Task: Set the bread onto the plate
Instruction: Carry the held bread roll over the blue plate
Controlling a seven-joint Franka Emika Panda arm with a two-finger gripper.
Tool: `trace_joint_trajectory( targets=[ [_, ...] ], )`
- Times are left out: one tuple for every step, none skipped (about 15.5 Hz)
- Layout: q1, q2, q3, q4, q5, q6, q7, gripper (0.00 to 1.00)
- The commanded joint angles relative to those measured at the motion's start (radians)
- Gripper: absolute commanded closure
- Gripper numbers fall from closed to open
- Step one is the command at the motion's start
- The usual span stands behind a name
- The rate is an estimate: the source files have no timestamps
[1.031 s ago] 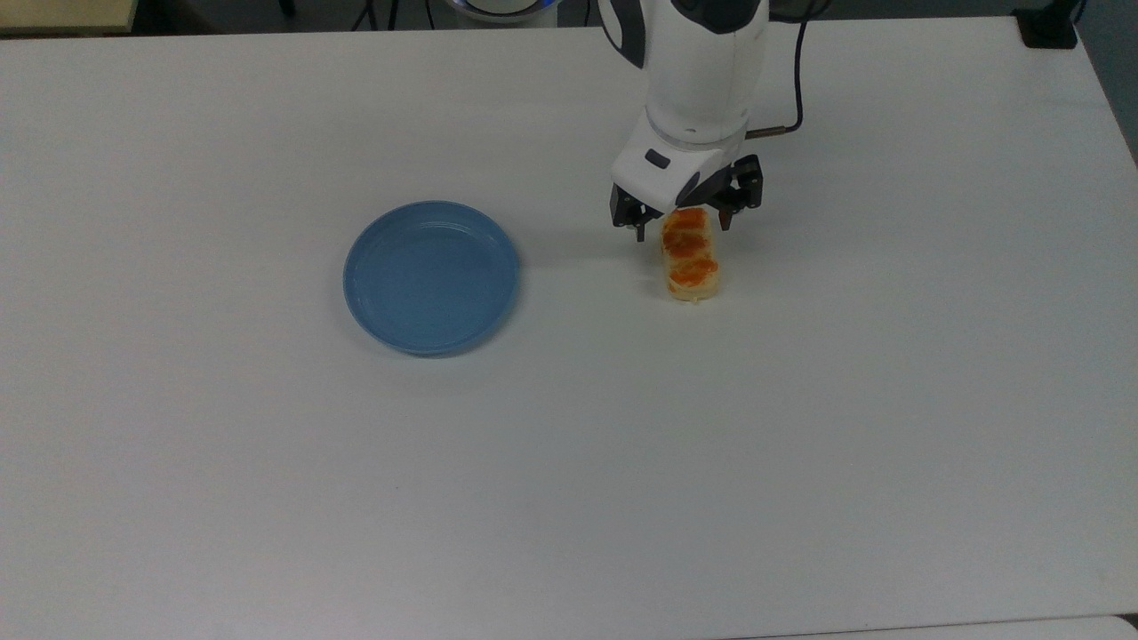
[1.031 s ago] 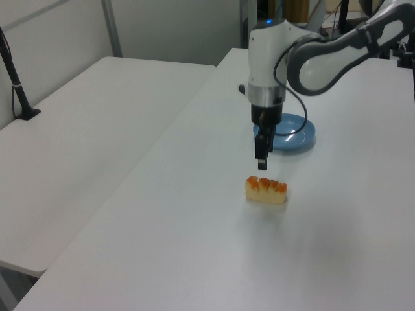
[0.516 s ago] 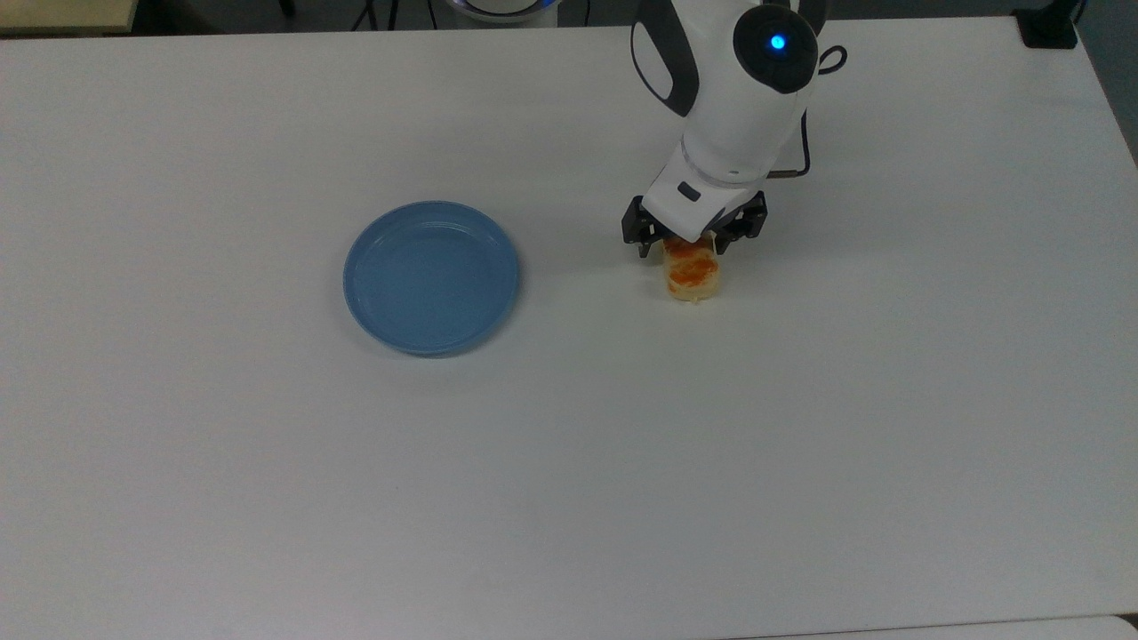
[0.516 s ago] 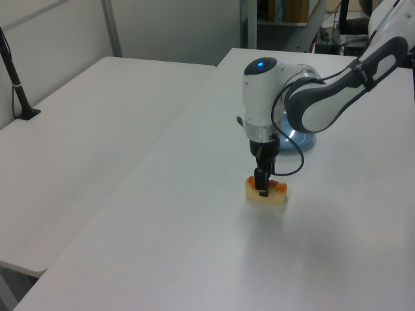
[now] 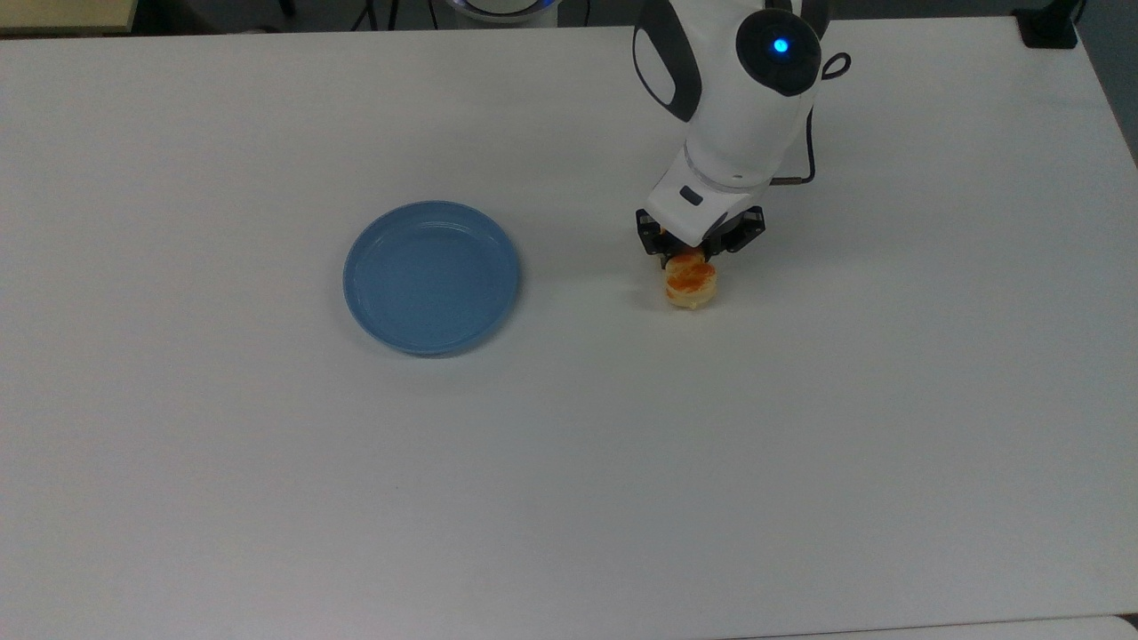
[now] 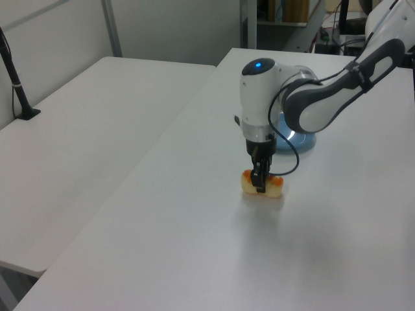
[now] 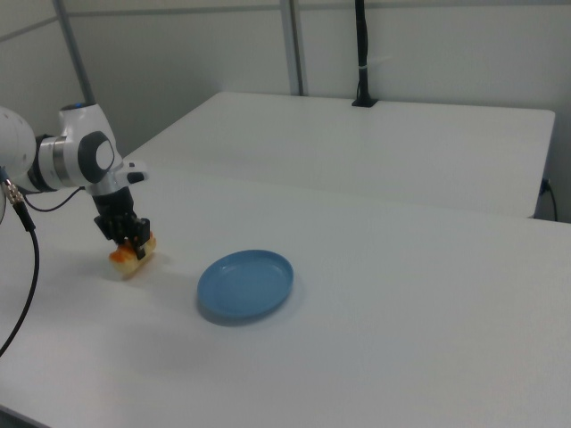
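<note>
Gripper (image 6: pixel 260 184) down over bread (image 6: pixel 275 186) with jaws narrowed on it in left view, half-hidden from top, plate (image 5: pixel 432 276) apart.

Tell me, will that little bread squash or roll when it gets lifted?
The bread looks soft, so the tool straddling it may dent it. It is oblong and held just off the table, so rolling seems unlikely. It is small, so probably light.
</note>
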Motion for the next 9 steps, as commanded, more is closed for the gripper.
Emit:
trace_joint_trajectory(
  targets=[
    [-0.079, -0.094, 0.007, -0.003, -0.012, -0.06, -0.014, 0.59],
    [-0.117, -0.111, 0.007, -0.004, -0.018, -0.062, -0.056, 0.59],
    [-0.166, -0.126, 0.007, -0.004, -0.018, -0.062, -0.127, 0.59],
    [-0.232, -0.146, 0.003, -0.004, -0.018, -0.065, -0.246, 0.59],
    [-0.263, -0.148, -0.005, -0.004, -0.018, -0.065, -0.306, 0.59],
    [-0.294, -0.146, -0.02, -0.006, -0.019, -0.065, -0.358, 0.59],
    [-0.311, -0.145, -0.045, -0.007, -0.019, -0.065, -0.412, 0.59],
    [-0.318, -0.145, -0.071, -0.01, -0.019, -0.065, -0.464, 0.59],
    [-0.323, -0.145, -0.095, -0.015, -0.019, -0.065, -0.5, 0.59]
  ],
)
